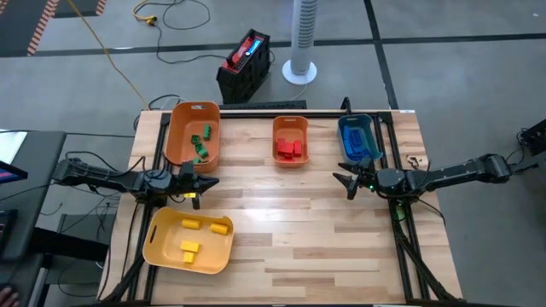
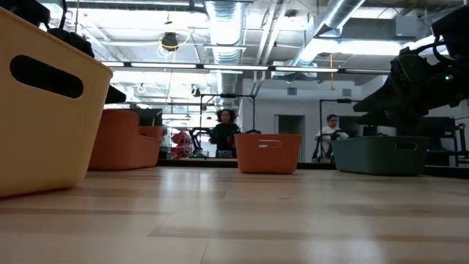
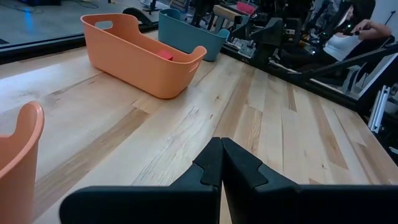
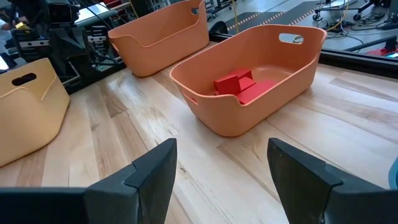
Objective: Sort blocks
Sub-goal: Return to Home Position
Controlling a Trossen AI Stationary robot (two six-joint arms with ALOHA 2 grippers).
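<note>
**Walls and frame edges conceal much**

From table height, the yellow bin (image 2: 44,110), large orange bin (image 2: 124,141), small orange bin (image 2: 267,152) and teal bin (image 2: 381,155) hide their contents. The yellow bin is cut off at 9 o'clock. From above, the blue blocks (image 1: 351,141), at 1 o'clock on the tabletop (image 1: 299,213), merge uncountably. The left wrist view shows only a red block (image 3: 163,55) corner.
</note>
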